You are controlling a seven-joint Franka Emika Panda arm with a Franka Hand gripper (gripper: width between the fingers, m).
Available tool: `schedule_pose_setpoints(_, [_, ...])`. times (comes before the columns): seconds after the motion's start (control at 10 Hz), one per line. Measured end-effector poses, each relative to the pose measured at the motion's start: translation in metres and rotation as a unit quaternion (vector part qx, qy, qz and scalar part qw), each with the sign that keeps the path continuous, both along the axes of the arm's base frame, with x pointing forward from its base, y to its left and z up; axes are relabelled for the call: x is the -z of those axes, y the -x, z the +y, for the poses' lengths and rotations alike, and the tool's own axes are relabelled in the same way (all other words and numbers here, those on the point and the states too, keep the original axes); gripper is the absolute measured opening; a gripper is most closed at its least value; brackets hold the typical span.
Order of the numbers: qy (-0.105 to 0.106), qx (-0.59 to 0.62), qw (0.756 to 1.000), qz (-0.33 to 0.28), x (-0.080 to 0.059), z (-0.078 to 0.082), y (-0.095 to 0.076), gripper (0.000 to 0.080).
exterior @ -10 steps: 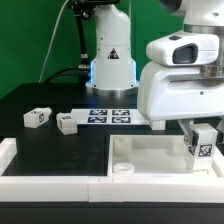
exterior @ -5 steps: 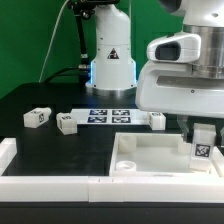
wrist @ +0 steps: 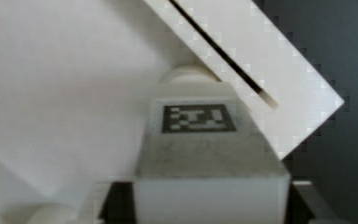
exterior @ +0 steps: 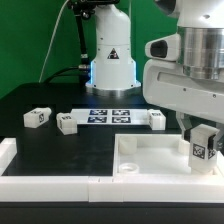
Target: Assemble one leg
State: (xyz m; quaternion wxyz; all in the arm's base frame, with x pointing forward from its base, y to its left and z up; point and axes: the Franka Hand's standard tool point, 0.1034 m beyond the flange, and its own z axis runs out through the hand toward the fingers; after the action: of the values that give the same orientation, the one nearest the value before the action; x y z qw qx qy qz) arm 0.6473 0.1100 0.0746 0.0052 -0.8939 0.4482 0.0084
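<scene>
My gripper [exterior: 203,140] is shut on a leg [exterior: 203,146], a white chunky block with a tag on its face. I hold it upright over the right end of the large white tray-like part [exterior: 150,152], close to its right rim. In the wrist view the leg [wrist: 201,145] fills the space between my fingers, its tag facing the camera, with the tray's white wall [wrist: 247,60] behind it. Three more legs lie on the black table: one [exterior: 37,117] at the exterior view's left, one [exterior: 67,124] beside it, one [exterior: 157,120] behind the tray.
The marker board [exterior: 108,115] lies flat in the middle of the table before the robot base [exterior: 110,60]. A white rim [exterior: 50,185] borders the table's near edge. The tray has round corner sockets, one [exterior: 125,167] at its near left.
The gripper with the leg has turned in place; the tray has moved a little to the exterior view's right. The loose legs have not moved.
</scene>
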Motion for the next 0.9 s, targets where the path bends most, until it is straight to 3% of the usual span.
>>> schedule_pose_setpoints(0.1, [0.000,0.012,1.000,0.000,0.0001,0.0007,0.0000,0.0393])
schedule_pose_setpoints(0.2, [0.000,0.008,1.000,0.000,0.0001,0.0009,0.0000,0.0393])
schedule_pose_setpoints(0.3, [0.000,-0.011,1.000,0.000,0.0001,0.0008,0.0000,0.0530])
schedule_pose_setpoints(0.4, [0.000,-0.011,1.000,-0.001,0.0001,0.0009,0.0000,0.0612])
schedule_pose_setpoints(0.6, [0.001,-0.136,0.991,-0.012,0.0003,-0.0002,-0.0026,0.0642])
schedule_pose_setpoints(0.9, [0.006,-0.286,0.958,-0.018,0.0005,0.0092,-0.0018,0.0649])
